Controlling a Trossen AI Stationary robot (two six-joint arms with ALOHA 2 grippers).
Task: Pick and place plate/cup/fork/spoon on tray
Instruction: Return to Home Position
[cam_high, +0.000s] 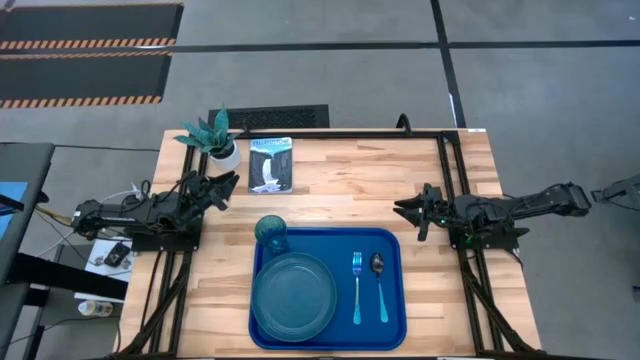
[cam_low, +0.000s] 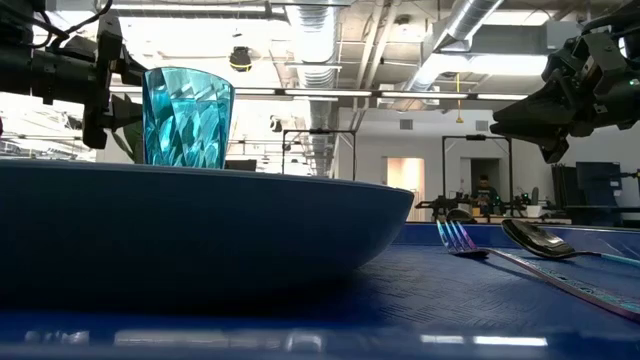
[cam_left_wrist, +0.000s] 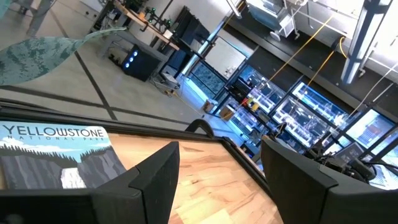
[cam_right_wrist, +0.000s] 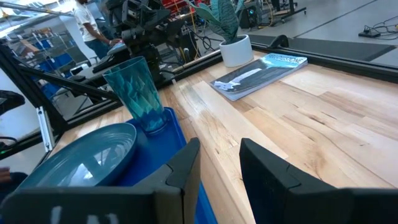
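Note:
The royal-blue tray (cam_high: 392, 300) lies at the table's near middle. On it rest the teal-blue plate (cam_high: 293, 295), the teal-green cup (cam_high: 271, 233) upright at the far left corner, the fork (cam_high: 357, 287) and the spoon (cam_high: 379, 285) side by side at the right. My left gripper (cam_high: 228, 185) is open and empty above the table's left side, near the plant pot. My right gripper (cam_high: 405, 208) is open and empty above the table's right side, past the tray's far right corner. The cup (cam_right_wrist: 138, 93) and plate (cam_right_wrist: 87, 155) also show in the right wrist view.
A white pot with a green plant (cam_high: 218, 140) stands at the far left. A printed booklet (cam_high: 271, 163) lies beside it, also in the left wrist view (cam_left_wrist: 56, 155). Bare wood lies between the booklet and my right gripper. A person (cam_right_wrist: 87, 22) stands in the room beyond.

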